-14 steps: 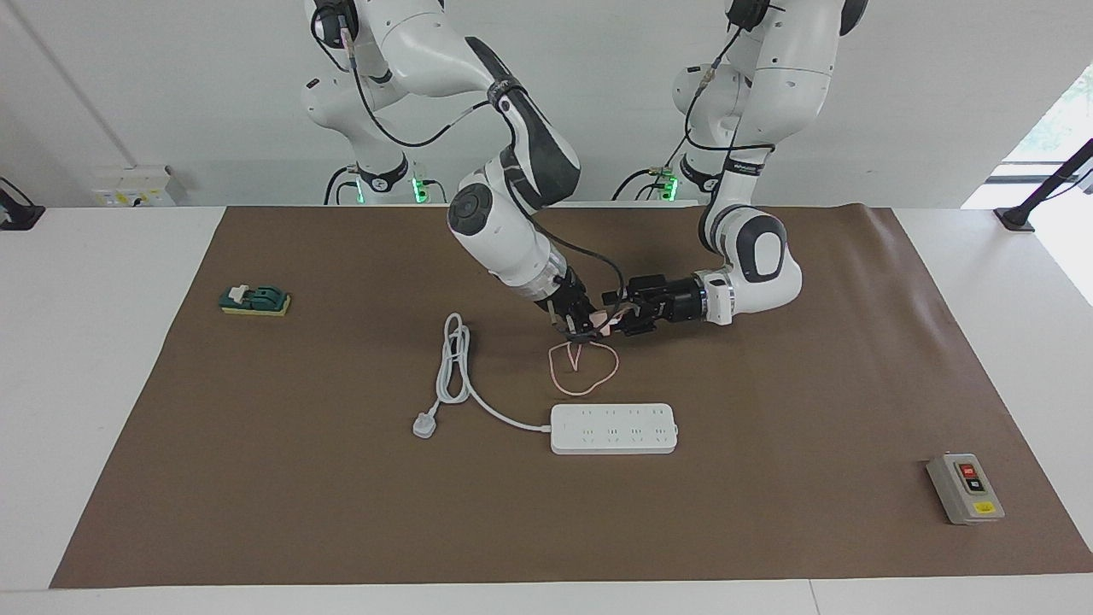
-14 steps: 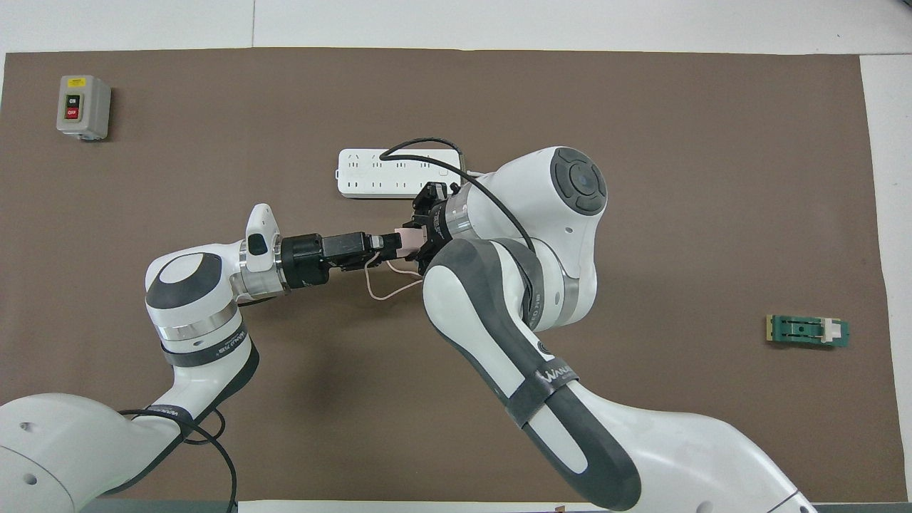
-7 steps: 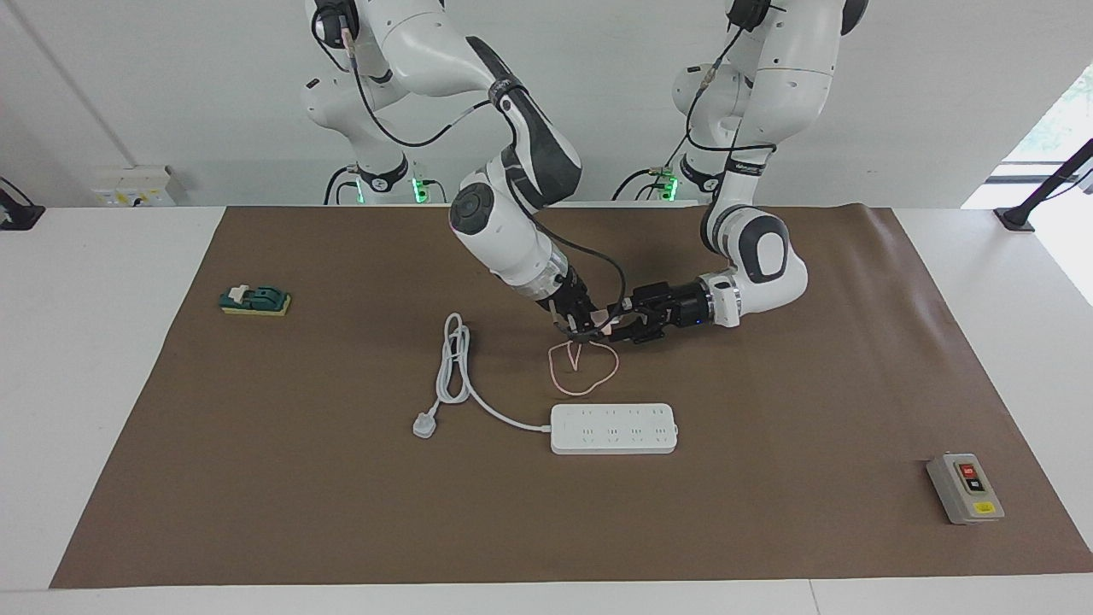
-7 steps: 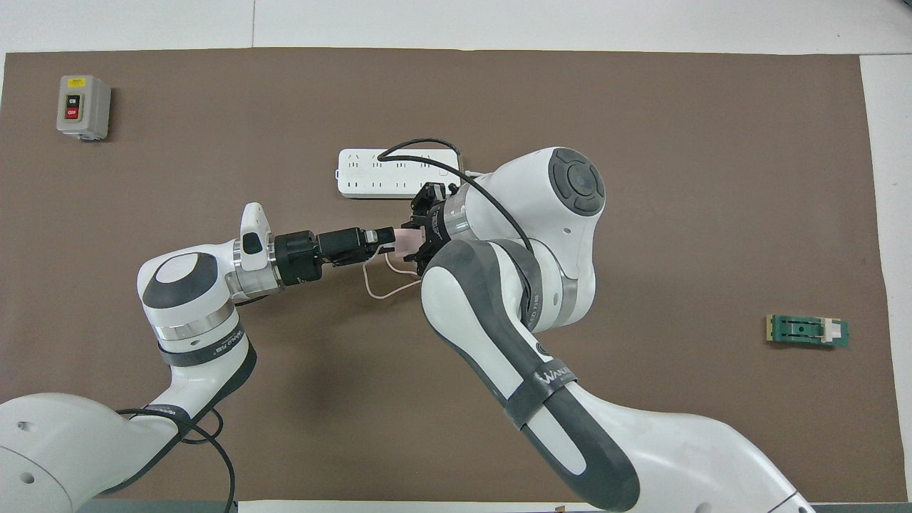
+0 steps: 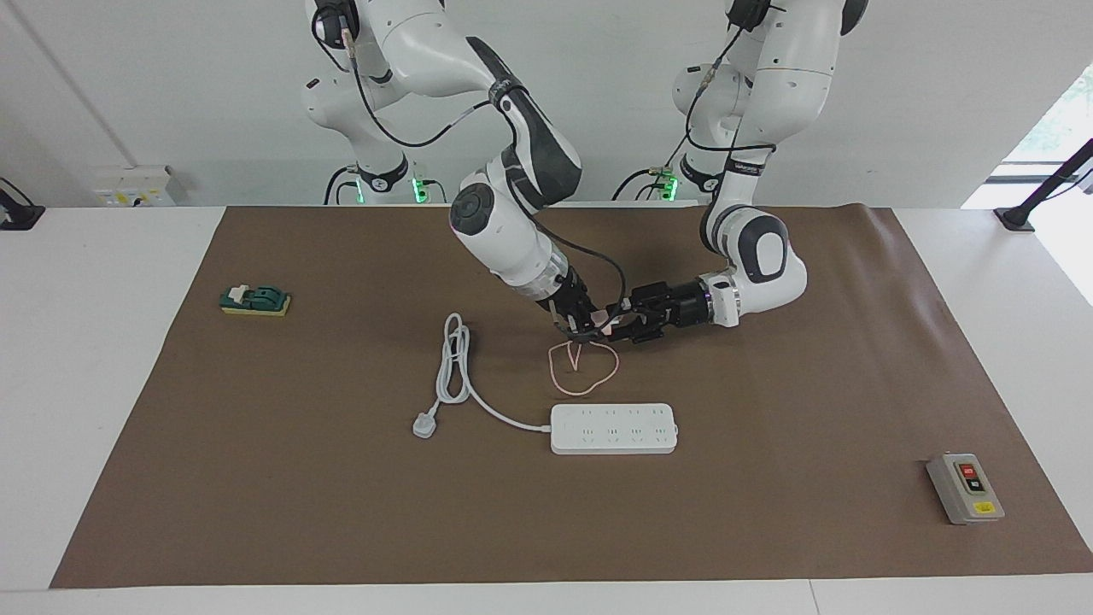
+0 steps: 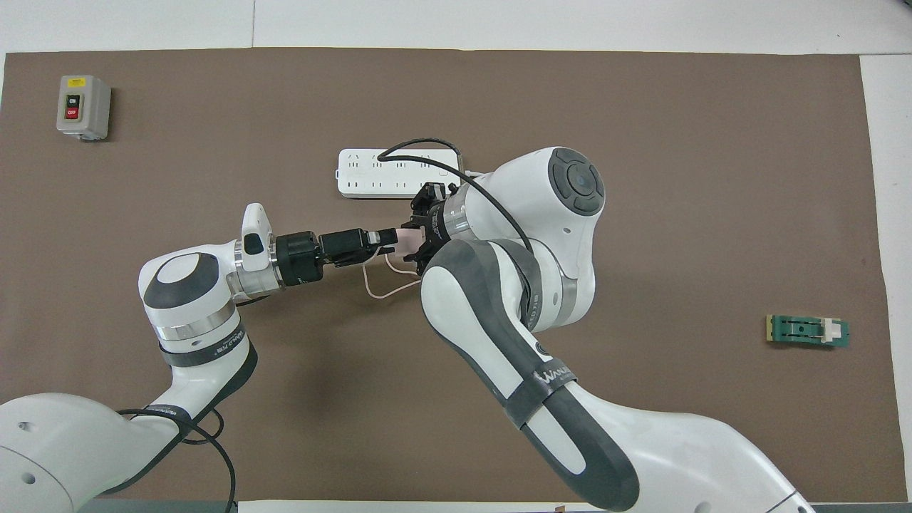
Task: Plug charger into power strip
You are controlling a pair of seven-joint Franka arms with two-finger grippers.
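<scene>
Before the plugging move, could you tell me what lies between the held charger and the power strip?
In the facing view, only the pink cable loop lies on the brown mat between the charger and the power strip.

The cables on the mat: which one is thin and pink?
The charger's cable, looped on the mat beneath the two grippers, nearer to the robots than the power strip. The strip's own cord is thick and white.

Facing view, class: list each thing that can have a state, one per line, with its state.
Charger: off the mat, between both grippers, unplugged.
Cable: looped on the mat.
Power strip: flat, sockets free.
Strip's plug: lying loose.
Right gripper: shut on charger.
Left gripper: at charger.
</scene>
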